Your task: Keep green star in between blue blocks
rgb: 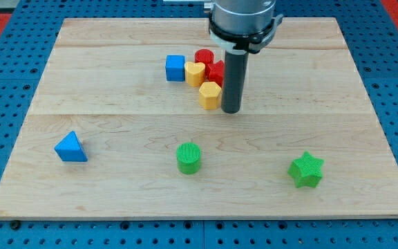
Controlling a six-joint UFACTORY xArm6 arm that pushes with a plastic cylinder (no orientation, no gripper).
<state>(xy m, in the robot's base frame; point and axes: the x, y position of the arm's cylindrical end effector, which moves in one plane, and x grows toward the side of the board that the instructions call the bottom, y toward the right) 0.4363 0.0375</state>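
Note:
The green star (306,170) lies near the view's bottom right of the wooden board (116,194). A blue cube (175,68) sits at the upper middle, at the left end of a cluster. A blue triangular block (70,147) lies at the lower left. My tip (231,110) stands just right of the yellow hexagon block (210,95), close to or touching it, far up and left of the green star.
A green cylinder (188,158) stands at the bottom middle. The cluster by the blue cube holds a yellow heart-like block (194,72), a red cylinder (204,57) and a red block (217,72) partly behind the rod. Blue pegboard surrounds the board.

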